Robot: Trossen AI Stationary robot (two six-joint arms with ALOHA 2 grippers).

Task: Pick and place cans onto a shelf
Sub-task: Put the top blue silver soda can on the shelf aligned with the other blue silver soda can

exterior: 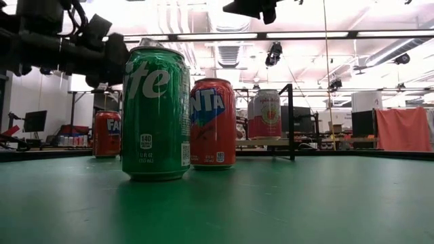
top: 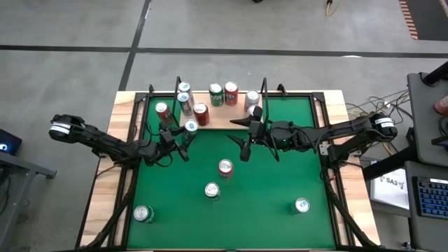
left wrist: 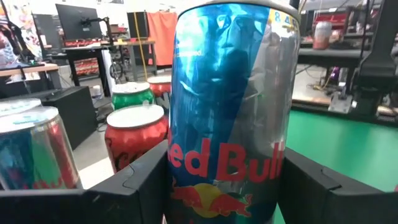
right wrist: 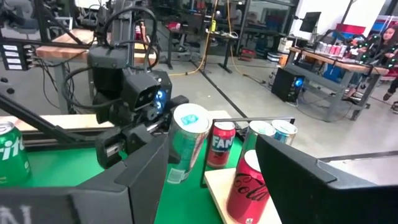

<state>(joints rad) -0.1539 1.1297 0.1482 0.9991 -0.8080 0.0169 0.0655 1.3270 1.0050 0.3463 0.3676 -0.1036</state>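
Note:
The shelf (top: 227, 117) is a light-wood board along the table's far edge, with several cans standing on it, among them a red one (top: 201, 113) and a green one (top: 216, 94). My left gripper (top: 186, 134) reaches in from the table's left and is shut on a blue-and-silver Red Bull can (left wrist: 230, 112), which is at the shelf's near edge (top: 191, 127). My right gripper (top: 242, 136) hovers open and empty beside the shelf, coming from the right. In the right wrist view its fingers (right wrist: 217, 183) frame the held can (right wrist: 186, 140). My left gripper pinches the Red Bull can's lower side walls (left wrist: 177, 180) between its two fingers (left wrist: 134, 190). The fingers lie level, coming from the table's left. The can stands roughly upright in the hold. Whether its base rests on anything does not show.
More cans stand on the green table: a red Fanta (top: 225, 168), a green Sprite (top: 212, 190), one near the front left (top: 143, 213) and one near the front right (top: 302, 206). Black wire uprights (top: 264, 94) rise at the shelf's ends.

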